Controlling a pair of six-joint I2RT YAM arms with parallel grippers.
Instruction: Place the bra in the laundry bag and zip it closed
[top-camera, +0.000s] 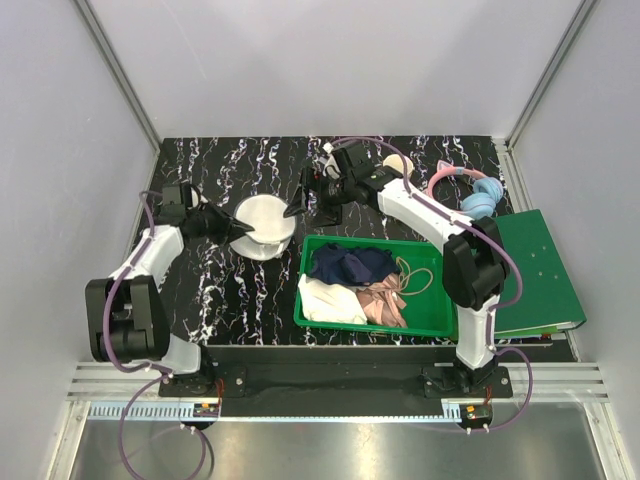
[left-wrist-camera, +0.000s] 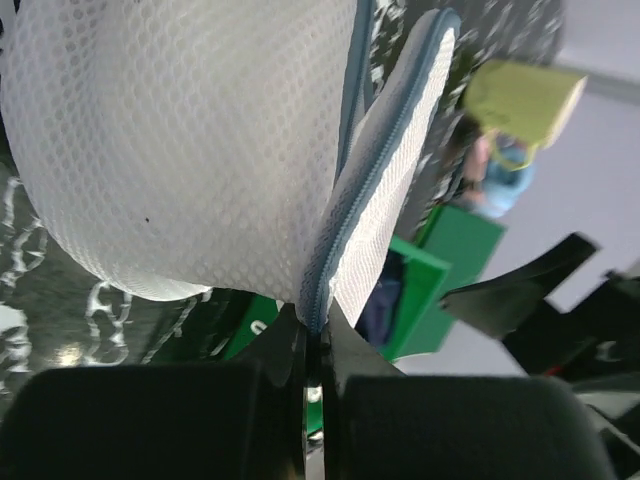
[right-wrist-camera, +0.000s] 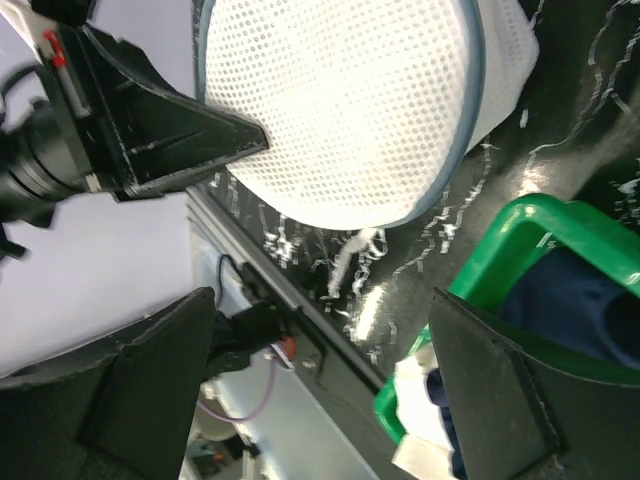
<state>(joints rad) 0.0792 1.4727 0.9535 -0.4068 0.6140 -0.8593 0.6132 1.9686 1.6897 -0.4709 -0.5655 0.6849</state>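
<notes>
The laundry bag (top-camera: 265, 225) is a white mesh round case with a blue-grey zipper rim, lying on the black marbled table left of the middle. My left gripper (top-camera: 240, 232) is shut on its rim at the left side. In the left wrist view, the jaws (left-wrist-camera: 315, 330) pinch the zipper edge (left-wrist-camera: 370, 200), and the two halves of the bag (left-wrist-camera: 180, 150) gape apart above. My right gripper (top-camera: 297, 210) is open and empty just right of the bag. Its wrist view shows the bag (right-wrist-camera: 350, 100) beyond the spread fingers (right-wrist-camera: 322, 310). The bra does not show in any view.
A green bin (top-camera: 300, 285) right of the bag holds a navy garment (top-camera: 350, 263), a flat cream cloth (top-camera: 330, 300) and a pink-beige satin garment (top-camera: 385, 300). A green binder (top-camera: 535, 270) lies at the right edge. Pink headphones (top-camera: 450, 178) and a blue item (top-camera: 483, 197) lie at the back right.
</notes>
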